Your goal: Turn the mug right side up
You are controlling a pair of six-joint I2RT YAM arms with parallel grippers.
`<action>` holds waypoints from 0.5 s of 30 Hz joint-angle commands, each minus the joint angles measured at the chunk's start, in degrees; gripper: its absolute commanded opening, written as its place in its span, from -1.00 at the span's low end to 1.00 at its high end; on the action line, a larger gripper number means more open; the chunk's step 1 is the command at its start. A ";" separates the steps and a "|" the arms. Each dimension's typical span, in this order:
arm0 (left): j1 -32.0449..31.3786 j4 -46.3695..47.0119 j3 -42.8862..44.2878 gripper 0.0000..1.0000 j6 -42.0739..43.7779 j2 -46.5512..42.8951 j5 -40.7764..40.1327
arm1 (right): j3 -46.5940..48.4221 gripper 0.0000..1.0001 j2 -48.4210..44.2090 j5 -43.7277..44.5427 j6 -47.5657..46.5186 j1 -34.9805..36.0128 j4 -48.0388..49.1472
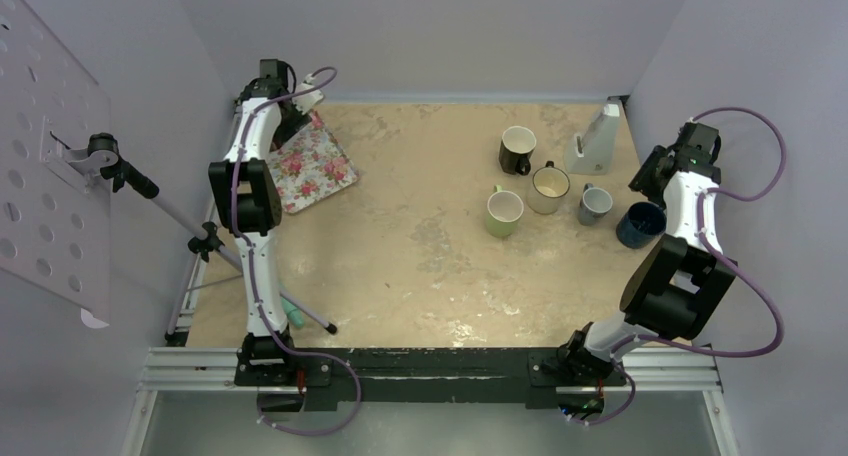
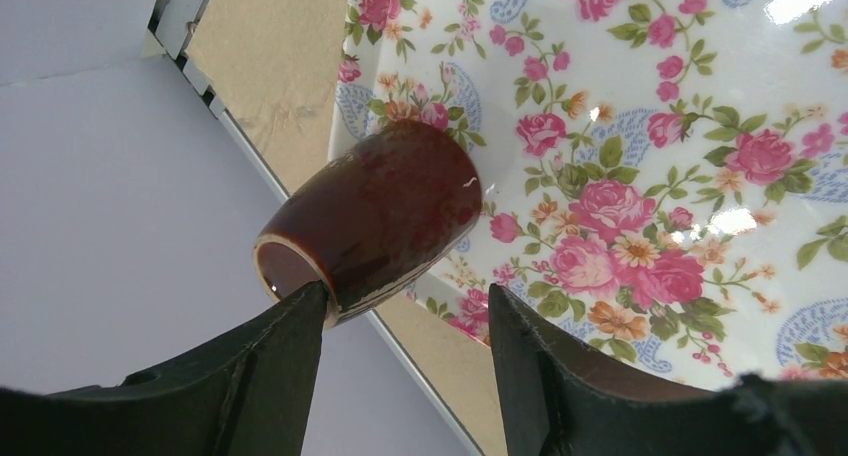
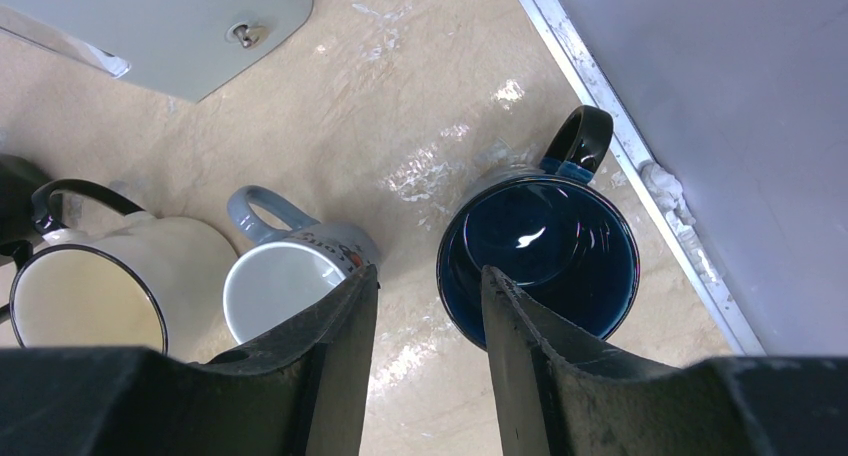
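A glossy brown mug lies on its side at the edge of a floral tray, its mouth pointing off the tray toward the wall. My left gripper is open just short of the mug, with the left fingertip at the mug's rim and the right fingertip clear of it. In the top view my left wrist hides the mug at the tray's far corner. My right gripper is open and empty, hovering between a grey mug and a dark blue mug.
Upright mugs stand at the back right: black, cream, green, grey and dark blue. A white stand sits behind them. A tripod leg slants along the left edge.
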 commanded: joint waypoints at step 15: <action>-1.02 -10.89 -7.85 0.18 -5.27 -8.68 20.90 | 1.48 -0.08 -2.94 -0.13 -1.00 -0.38 0.66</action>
